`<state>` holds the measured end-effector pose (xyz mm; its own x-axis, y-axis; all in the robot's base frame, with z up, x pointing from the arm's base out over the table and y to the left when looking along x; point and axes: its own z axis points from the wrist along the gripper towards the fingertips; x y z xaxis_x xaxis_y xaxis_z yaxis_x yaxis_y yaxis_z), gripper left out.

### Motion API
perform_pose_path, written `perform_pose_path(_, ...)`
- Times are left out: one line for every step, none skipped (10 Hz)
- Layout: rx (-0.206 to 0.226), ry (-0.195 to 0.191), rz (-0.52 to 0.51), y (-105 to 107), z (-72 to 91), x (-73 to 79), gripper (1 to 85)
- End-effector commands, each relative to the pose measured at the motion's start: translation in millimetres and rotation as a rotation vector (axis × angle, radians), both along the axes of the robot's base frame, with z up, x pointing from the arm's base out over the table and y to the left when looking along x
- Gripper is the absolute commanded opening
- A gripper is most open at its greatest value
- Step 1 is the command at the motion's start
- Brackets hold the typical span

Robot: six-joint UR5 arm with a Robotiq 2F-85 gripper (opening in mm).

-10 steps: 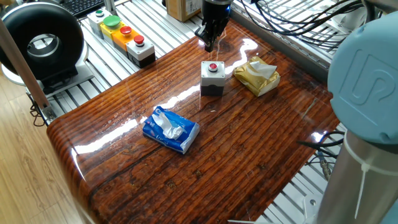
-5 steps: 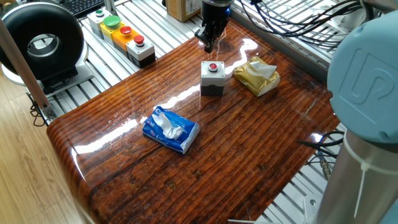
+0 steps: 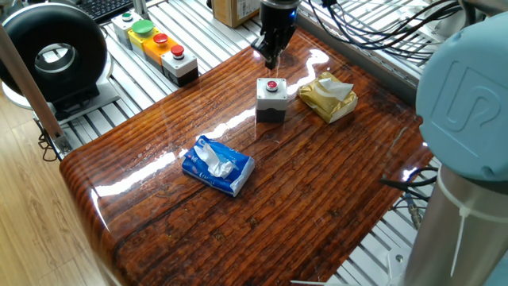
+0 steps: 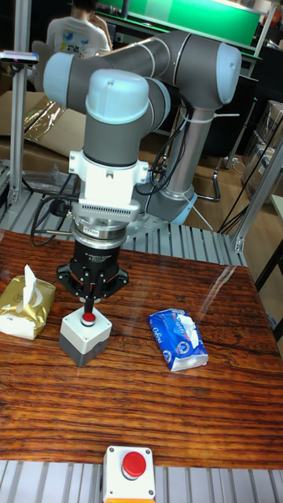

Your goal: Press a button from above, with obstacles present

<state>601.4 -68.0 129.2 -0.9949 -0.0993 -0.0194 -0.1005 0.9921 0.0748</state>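
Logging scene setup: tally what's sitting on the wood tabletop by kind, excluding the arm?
Button box, grey with red button: 1
Blue-and-white tissue pack: 1
Gold-tan foil packet: 1
Total: 3
The gripper hangs just above and behind the button box. More button boxes sit off the tabletop on the metal frame, not counted.

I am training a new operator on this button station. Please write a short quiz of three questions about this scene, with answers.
1. True or false: the gripper is already pressing the red button on the grey box.
2. Which obstacle lies closer to the box: A) blue tissue pack, B) gold packet?
3. What sticks out of both packs?

Key: 1 false, it hangs just above; 2 B; 3 white tissue.
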Motion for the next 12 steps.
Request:
perform_pose_path(0.061, 0.002, 0.008, 14.8, -4.2, 6.8, 1.3)
perform_pose_path(0.064, 0.005, 0.002, 17.5, -5.2, 6.1, 1.3)
perform_pose_path(0.063, 0.009, -0.002, 17.9, -5.5, 4.9, 1.3)
perform_pose_path(0.052, 0.012, -0.005, 14.9, -6.4, 3.2, 1.3)
perform_pose_path(0.032, 0.014, -0.01, 10.1, -9.4, 1.7, 1.3)
perform_pose_path(0.015, 0.014, -0.028, 9.1, -14.5, 0.9, 1.3)
perform_pose_path(-0.001, 0.009, -0.052, 9.7, -20.1, 1.1, 1.3)
perform_pose_path(-0.005, -0.001, -0.072, 12.9, -25.3, 1.8, 1.3)
perform_pose_path(-0.004, -0.005, -0.074, 12.6, -28.1, -0.1, 1.3)
perform_pose_path(0.003, -0.007, -0.073, 11.6, -30.0, -5.7, 1.3)
perform_pose_path(0.004, -0.005, -0.07, 10.0, -30.1, -10.5, 1.3)
perform_pose_path(-0.002, 0.004, -0.071, 8.2, -29.4, -14.8, 1.3)
